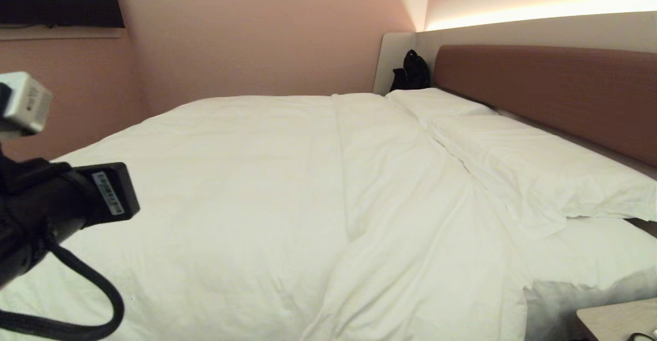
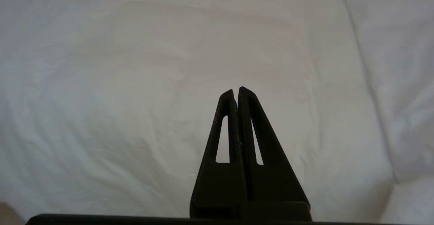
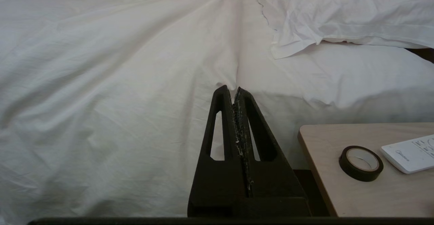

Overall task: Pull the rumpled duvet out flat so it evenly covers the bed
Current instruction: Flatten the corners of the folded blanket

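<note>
The white duvet (image 1: 246, 187) lies spread over most of the bed, whose reddish-brown headboard (image 1: 554, 89) runs along the right. A long crease runs down the duvet's middle, and a fold bulges near the front. My left arm (image 1: 61, 202) reaches in from the left edge, above the duvet's near left part. In the left wrist view the left gripper (image 2: 236, 90) is shut and empty, hovering over the duvet (image 2: 135, 82). The right gripper (image 3: 230, 88) is also shut, holding nothing, and points at the duvet (image 3: 101, 82) near the bed's side.
Two flat white pillows (image 1: 539, 161) lie along the headboard. A light wooden nightstand (image 3: 366, 191) stands beside the bed at the front right, with a black tape roll (image 3: 361, 163) and a white remote (image 3: 410, 154) on it. A black bag (image 1: 410, 71) sits in the far corner.
</note>
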You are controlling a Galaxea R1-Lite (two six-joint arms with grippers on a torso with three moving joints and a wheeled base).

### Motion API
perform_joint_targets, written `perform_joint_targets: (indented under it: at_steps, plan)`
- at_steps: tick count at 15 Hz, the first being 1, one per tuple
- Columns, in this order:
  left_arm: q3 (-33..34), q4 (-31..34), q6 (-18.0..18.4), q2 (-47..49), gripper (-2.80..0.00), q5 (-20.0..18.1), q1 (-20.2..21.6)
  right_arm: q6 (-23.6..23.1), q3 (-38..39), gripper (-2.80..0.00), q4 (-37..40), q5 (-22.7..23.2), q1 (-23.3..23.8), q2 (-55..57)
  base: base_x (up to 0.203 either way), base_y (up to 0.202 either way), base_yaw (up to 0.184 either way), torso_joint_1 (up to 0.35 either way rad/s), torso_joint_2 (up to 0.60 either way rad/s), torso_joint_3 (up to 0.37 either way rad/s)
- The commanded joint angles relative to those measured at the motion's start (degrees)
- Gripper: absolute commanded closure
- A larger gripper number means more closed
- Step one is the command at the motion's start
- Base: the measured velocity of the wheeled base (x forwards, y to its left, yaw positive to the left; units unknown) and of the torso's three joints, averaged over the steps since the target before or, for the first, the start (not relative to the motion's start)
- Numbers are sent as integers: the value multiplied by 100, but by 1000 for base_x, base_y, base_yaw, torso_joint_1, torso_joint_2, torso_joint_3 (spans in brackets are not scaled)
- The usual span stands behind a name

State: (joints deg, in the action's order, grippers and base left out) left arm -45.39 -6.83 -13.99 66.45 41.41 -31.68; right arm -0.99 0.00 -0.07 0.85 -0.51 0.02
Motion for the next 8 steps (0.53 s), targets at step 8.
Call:
perform_joint_targets:
  at_steps: [8]
  plan:
    - [769,4,415,-2694,0,373,1505,-7,0,0,-2,3,-2,6,0,0,0,0,0,0]
